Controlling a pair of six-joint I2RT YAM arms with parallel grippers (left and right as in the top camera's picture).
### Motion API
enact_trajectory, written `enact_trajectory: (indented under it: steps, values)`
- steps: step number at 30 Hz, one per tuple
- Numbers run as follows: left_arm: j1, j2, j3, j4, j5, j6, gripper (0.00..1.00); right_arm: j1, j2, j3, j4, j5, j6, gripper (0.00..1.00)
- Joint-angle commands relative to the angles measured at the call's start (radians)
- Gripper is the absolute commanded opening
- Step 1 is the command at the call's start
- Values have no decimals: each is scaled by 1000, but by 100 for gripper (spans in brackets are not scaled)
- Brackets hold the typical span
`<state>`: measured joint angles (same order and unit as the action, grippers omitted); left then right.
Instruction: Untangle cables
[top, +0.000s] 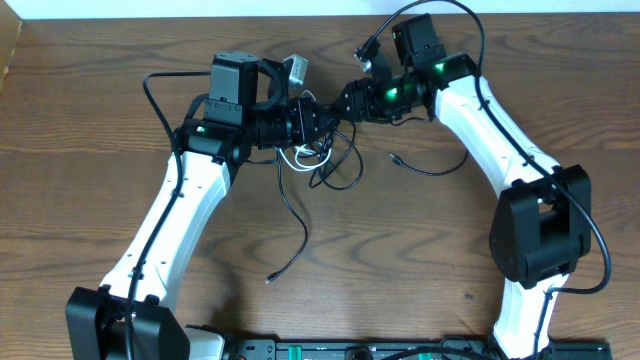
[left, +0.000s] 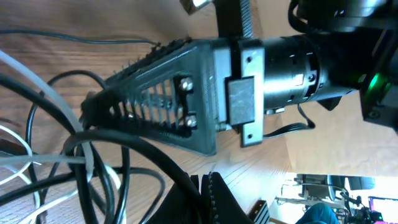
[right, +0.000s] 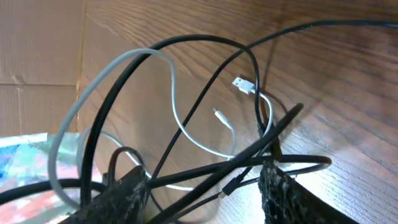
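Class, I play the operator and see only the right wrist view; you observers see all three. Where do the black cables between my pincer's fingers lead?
Observer: One thin black cable trails from the tangle of cables toward the arm bases, ending in a small plug.
Operator: Where is the other arm?
Observer: The left pincer is shut, its tip close to your right pincer at the tangle.
Operator: Anything lying apart?
Observer: A second thin black cable lies on the wooden table beside the right arm.

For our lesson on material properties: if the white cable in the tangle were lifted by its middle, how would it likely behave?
Probably floppy: the white cable lies in loose curves. Likely light, being thin. It may drag the black cables looped across it.
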<state>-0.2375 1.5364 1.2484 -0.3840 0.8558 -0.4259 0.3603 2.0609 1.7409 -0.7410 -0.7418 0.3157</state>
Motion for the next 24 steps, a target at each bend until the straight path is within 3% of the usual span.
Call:
enact_trajectory:
  steps: [1,17,21,24]
  values:
    - [2,-1,10,8,19,-6,7,21,5,-48,26,14,38,54]
    - [2,-1,10,8,19,-6,7,51,6,-169,208,63,156,41]
    - [2,-1,10,8,19,-6,7,51,6,-169,208,63,156,27]
    - [2,-1,10,8,19,-6,7,42,6,-169,203,63,151,7]
